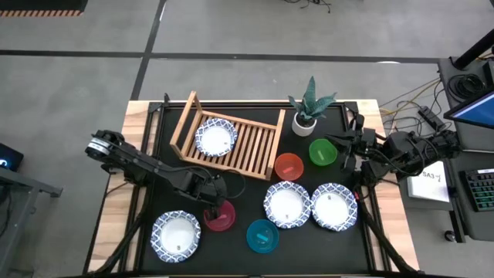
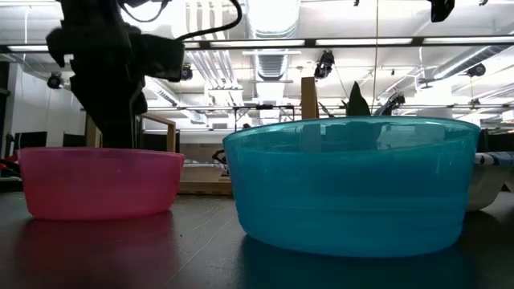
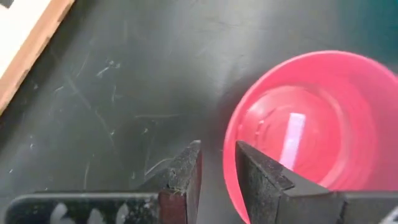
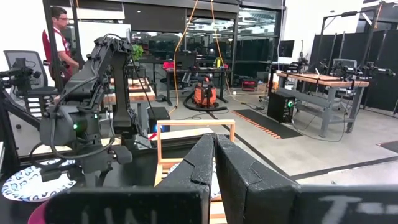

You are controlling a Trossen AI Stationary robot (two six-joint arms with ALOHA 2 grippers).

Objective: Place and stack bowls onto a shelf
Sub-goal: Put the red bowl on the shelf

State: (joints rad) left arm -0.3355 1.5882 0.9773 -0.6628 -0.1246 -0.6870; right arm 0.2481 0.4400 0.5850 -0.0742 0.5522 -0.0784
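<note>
**A:** Pink first? What have you got on the left arm?

**B:** Pink, yes. My left gripper [image 3: 214, 163] is down at the pink bowl [image 1: 220, 217], near the front of the tabletop [image 1: 239, 189] between the patterned bowl [image 1: 176, 235] at front left and the teal bowl [image 1: 262, 235]. In the left wrist view the jaws stand narrow with the bowl's rim right at them. One finger looks inside the rim and the other outside, but I can't tell whether they are pinching the wall yet.

**A:** And the shelf?

**B:** The wooden shelf [image 1: 248, 147] sits at the back left of the mat, with one patterned bowl [image 1: 215, 137] already on its slats. Two more patterned bowls [image 1: 287, 204] lie at front right, and the red bowl [image 1: 289, 166] and green bowl [image 1: 323, 151] sit just beside the shelf's right end.

**A:** Right arm?

**B:** The right gripper [image 4: 214, 146] waits at the right edge, jaws closed on nothing.

**A:** So which step?

**B:** I'd call it the pick of the pink bowl. Next I'd want a firm pinch on the rim, a straight lift, then a carry back to the shelf, clearing its raised frame.
</note>
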